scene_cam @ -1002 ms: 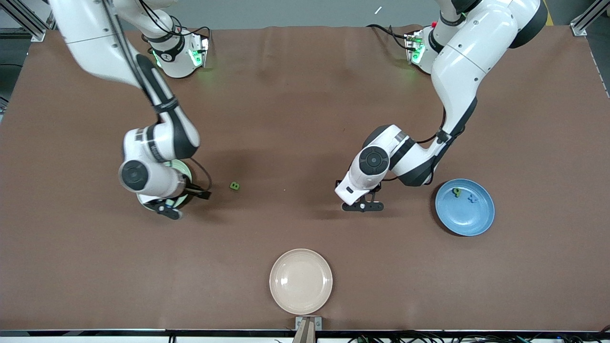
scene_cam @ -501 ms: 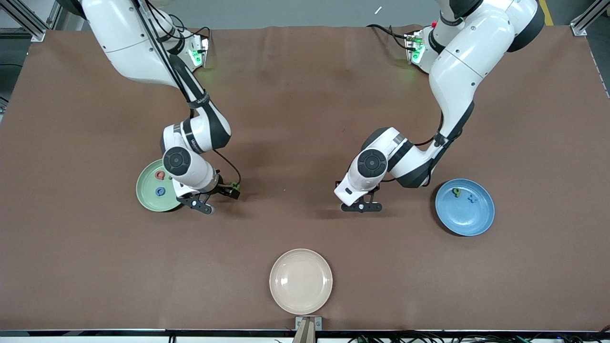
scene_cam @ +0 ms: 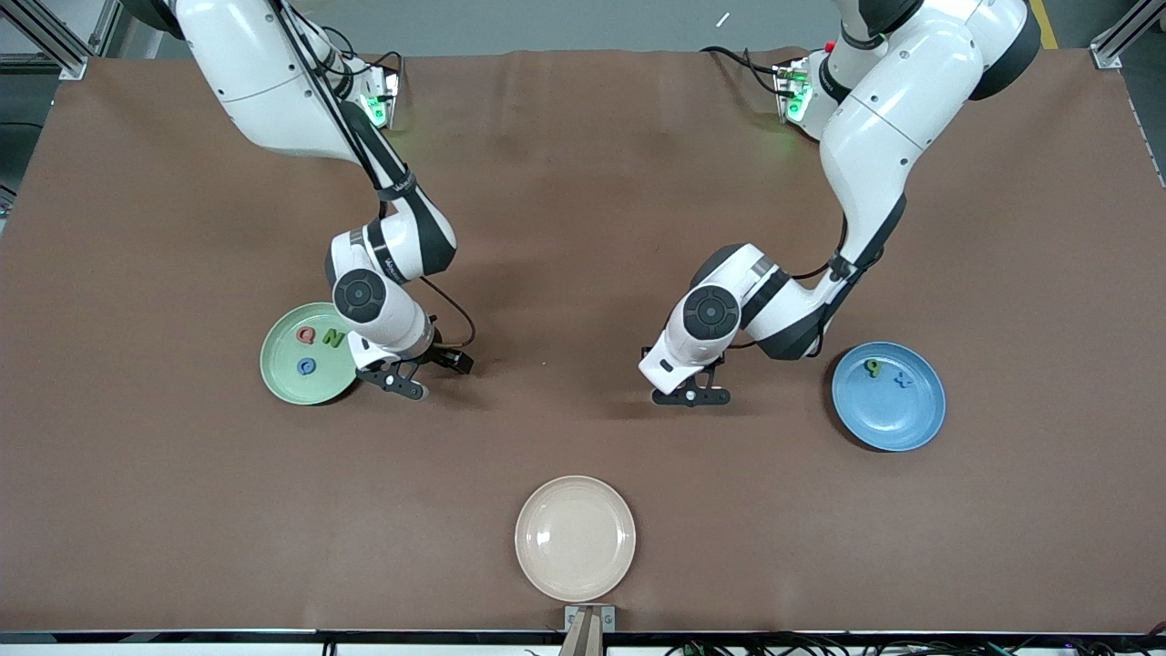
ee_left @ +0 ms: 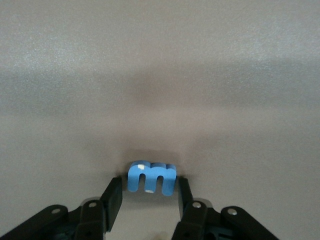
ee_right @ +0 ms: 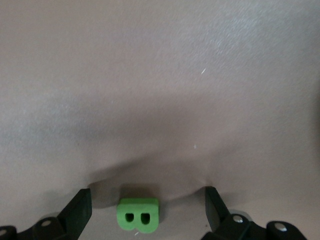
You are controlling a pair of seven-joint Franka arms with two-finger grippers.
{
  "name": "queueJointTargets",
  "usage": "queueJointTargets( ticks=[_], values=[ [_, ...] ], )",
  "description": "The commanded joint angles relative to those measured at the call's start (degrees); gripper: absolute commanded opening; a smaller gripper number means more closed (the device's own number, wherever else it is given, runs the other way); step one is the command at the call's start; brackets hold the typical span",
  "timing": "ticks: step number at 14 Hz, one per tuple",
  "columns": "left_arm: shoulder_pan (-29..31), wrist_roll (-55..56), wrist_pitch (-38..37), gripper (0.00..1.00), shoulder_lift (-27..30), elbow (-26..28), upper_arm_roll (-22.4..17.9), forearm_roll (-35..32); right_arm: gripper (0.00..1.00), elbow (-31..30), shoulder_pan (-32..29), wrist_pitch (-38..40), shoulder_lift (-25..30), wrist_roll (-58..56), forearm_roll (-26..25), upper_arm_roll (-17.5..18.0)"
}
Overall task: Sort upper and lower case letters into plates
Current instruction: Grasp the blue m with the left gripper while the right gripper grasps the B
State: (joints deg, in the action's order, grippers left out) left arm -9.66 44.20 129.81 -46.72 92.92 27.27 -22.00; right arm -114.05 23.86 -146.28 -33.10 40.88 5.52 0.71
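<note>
Brown table: left pincer closing on blue "m"; right pincer wide around green "B".

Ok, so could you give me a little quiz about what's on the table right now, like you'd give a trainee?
1. True or false: the cream plate has a letter in it.
2. How many letters lie in the green plate?
3. The right hand is open, with a finger on either side of a letter on the table. Which one? A) a green B; B) a red Q; C) a blue x.

Key: 1. False, it is bare. 2. Three. 3. A.
</note>
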Motion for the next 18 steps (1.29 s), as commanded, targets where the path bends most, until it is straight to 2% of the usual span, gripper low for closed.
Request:
queueJointTargets(
  ticks=[1, 3, 5, 7, 10, 17, 18],
  values=[
    [-0.71, 0.36, 0.62, 0.44, -1.01, -1.34, -0.46, -1.99, 1.0, -1.88, 2.33, -0.85, 1.02, 0.69, 0.46, -0.44],
    [-0.71, 0.44, 0.71, 0.36, -1.01, -1.34, -0.46, -2.08, 1.0, -2.14, 2.77, -1.02, 1.02, 0.6, 0.37, -0.53],
    [-0.71, 0.79, 0.71, 0.27, -0.92, -1.34, -0.46, -1.99, 0.92, -2.58, 3.3, -0.76, 1.28, 0.6, 0.37, -0.53],
    [0.08, 1.23, 0.62, 0.21, 0.04, -1.25, -0.46, -2.08, 0.79, -3.02, 3.3, -0.85, 1.37, 0.43, 0.28, -0.53],
    [1.92, 1.5, -0.17, 0.2, 2.5, -0.99, -0.37, -2.17, 0.6, -3.02, 3.13, -0.59, 1.54, -0.1, 0.28, -0.53],
    [14.22, -5.87, -3.16, 0.18, 11.11, 5.86, 0.24, -2.26, 0.06, -2.58, 1.28, 1.69, 2.85, 0.07, 0.28, -0.71],
    [16.23, -8.67, -3.16, 0.18, 11.82, 6.74, 0.24, -2.26, 0.04, -2.32, 0.67, 3.09, 3.56, -0.1, 0.28, -0.79]
  ],
)
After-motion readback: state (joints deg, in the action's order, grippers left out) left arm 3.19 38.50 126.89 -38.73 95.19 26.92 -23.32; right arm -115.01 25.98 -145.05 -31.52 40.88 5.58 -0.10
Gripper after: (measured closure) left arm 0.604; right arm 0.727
